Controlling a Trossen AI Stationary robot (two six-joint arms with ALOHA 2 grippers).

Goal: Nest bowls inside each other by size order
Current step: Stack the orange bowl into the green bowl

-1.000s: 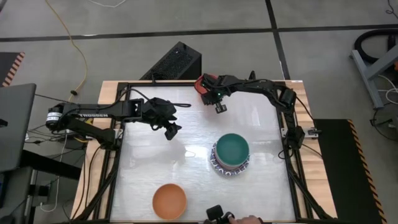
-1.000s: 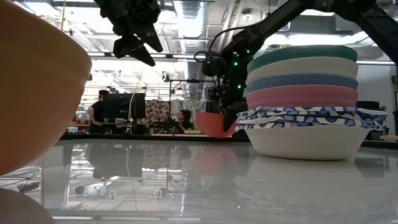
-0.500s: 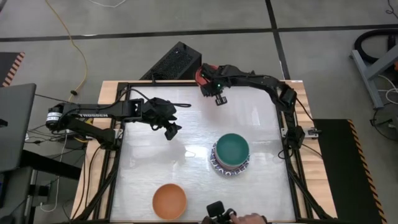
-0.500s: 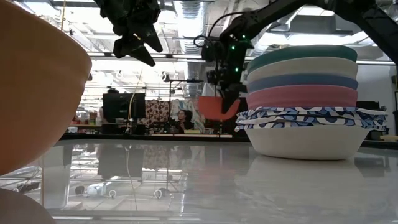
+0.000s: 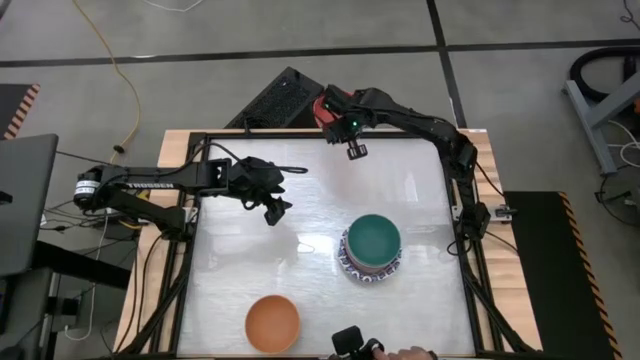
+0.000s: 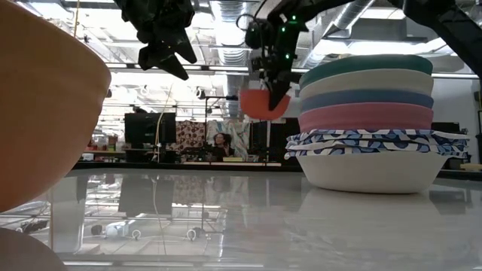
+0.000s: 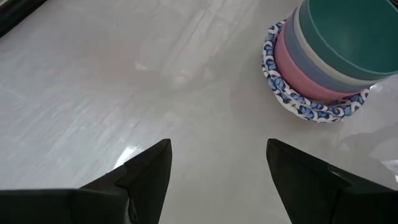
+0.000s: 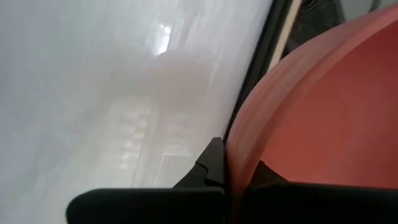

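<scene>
A: What lies nearest?
B: The orange bowl (image 5: 273, 322), alone at the near edge of the surface (image 5: 300, 260). The stack of bowls (image 5: 372, 249) stands mid-surface, teal uppermost.
A: And the step?
B: Far back, the right pincer (image 5: 353, 151) is clenched on the red bowl (image 6: 263, 104), held aloft. Probably it must go into the stack. The left pincer (image 5: 278, 210) hangs released.

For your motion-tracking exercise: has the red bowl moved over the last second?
Yes. In the low view the red bowl, pinched by the right gripper, has risen from level with the stack's patterned bowls to beside its blue and cream ones.
</scene>
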